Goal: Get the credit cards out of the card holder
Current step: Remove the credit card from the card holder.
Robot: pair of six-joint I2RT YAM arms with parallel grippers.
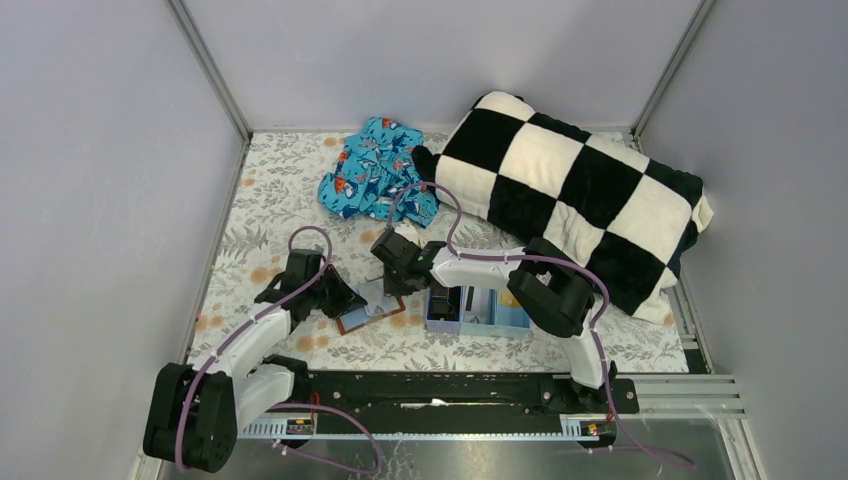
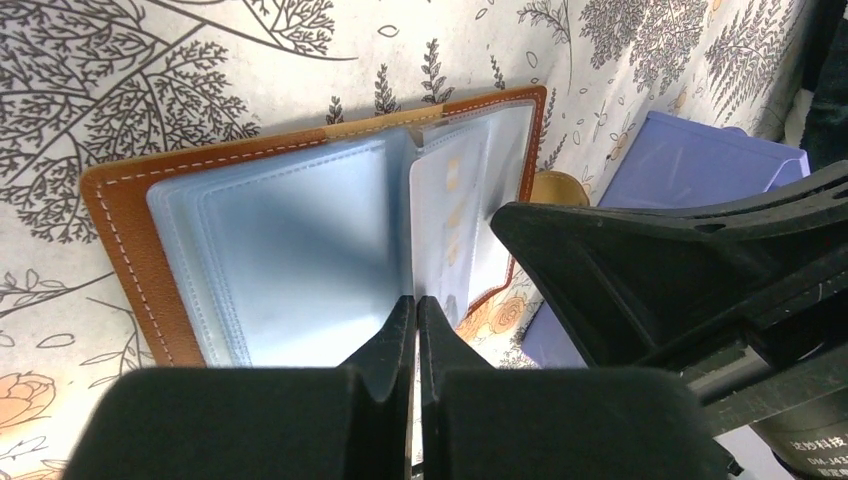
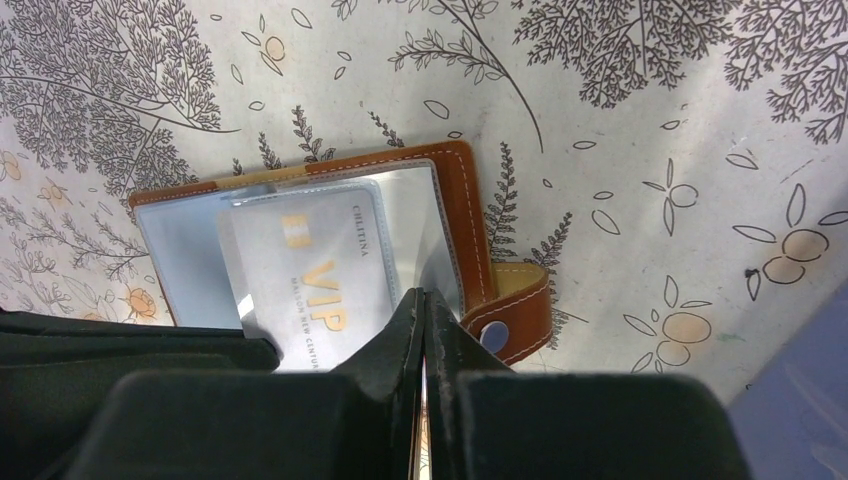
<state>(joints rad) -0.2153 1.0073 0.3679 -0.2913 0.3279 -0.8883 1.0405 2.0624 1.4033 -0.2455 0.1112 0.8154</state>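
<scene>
Floral cloth (image 3: 600, 120) beneath open brown card holder (image 3: 462, 200), pale-blue sleeves (image 2: 300, 250), VIP card (image 3: 310, 270)

Holder (image 3: 468, 215): tan-brown, white stitching, pale blue clear sleeves. Card (image 3: 310, 270): silver-grey, gold chip, gold VIP lettering. Table (image 3: 620, 120): white, grey tree-and-leaf print, small orange flowers. Tray (image 2: 690, 160): lilac-blue. Pillow (image 1: 570, 190): black-white check. Cloth (image 1: 375, 170): turquoise, orange and white print. Fingers (image 2: 390, 345): black.
</scene>
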